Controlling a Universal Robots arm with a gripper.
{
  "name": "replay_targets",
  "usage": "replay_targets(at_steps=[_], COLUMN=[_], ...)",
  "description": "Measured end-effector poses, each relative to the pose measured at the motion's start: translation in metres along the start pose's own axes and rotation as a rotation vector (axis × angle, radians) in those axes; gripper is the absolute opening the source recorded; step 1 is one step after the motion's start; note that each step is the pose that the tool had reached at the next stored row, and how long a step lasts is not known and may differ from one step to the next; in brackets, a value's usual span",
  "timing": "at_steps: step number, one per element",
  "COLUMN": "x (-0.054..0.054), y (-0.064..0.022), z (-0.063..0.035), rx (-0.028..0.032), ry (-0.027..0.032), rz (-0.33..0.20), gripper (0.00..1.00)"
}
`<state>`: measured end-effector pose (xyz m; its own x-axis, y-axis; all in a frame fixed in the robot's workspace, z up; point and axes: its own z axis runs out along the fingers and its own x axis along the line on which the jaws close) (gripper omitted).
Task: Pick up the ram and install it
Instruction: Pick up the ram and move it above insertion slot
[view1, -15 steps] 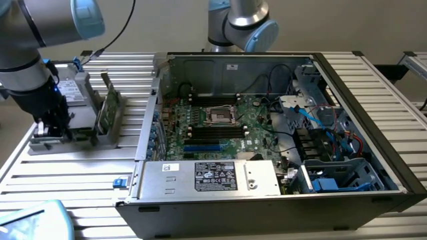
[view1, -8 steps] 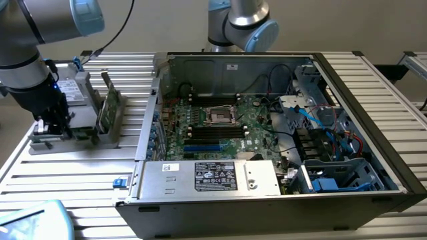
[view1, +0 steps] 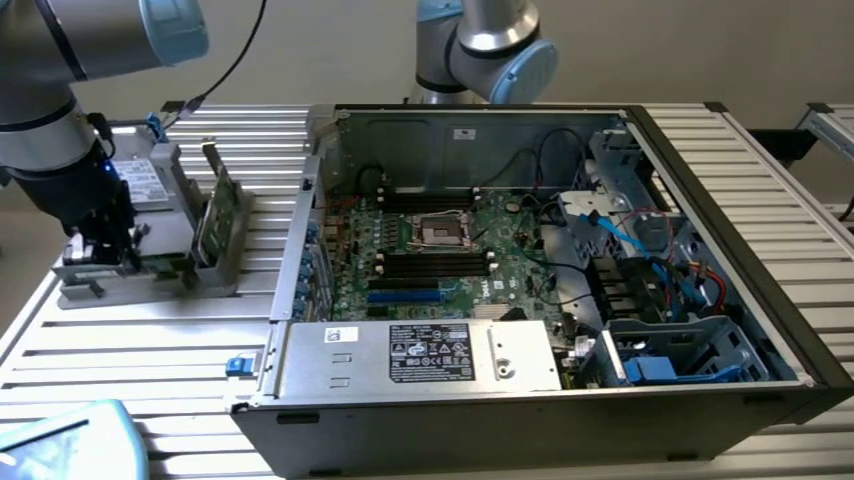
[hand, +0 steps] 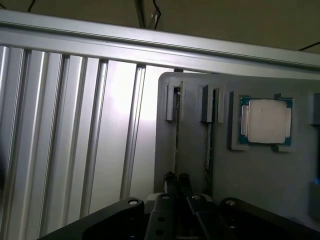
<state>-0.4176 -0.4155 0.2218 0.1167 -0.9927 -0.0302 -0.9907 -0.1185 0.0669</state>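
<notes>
Over at the exterior view's left, the ram (hand: 177, 132) sits in its gray tray (hand: 270, 175) slot, my end effector (hand: 176, 179) pinched narrow on it. Pick step; I'd say lifting wants a straight pull.

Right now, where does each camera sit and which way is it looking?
Exterior view: off the arm, raised, looking down on the open computer case and grey holder; the arm shows.
Wrist view: on the wrist, facing down at the ram in that holder; the gripper shows, shut on it.
Both share the holder.
</notes>
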Motion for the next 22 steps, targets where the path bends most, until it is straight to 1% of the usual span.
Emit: replay_targets(at_steps=[6,10,14,22], x=[0.000,0.000,0.000,-0.001], y=[0.0004,0.0011,0.0016,0.0011], z=[-0.0071,-0.0173,-0.0305,-0.0661], rx=[-0.0074,-0.0124,-0.0160,-0.0197], ry=[-0.0065,-0.0096,-0.0108,-0.0115], rz=[0.003,0.004,0.005,0.006], gripper=[0.14,0.14,0.14,0.14])
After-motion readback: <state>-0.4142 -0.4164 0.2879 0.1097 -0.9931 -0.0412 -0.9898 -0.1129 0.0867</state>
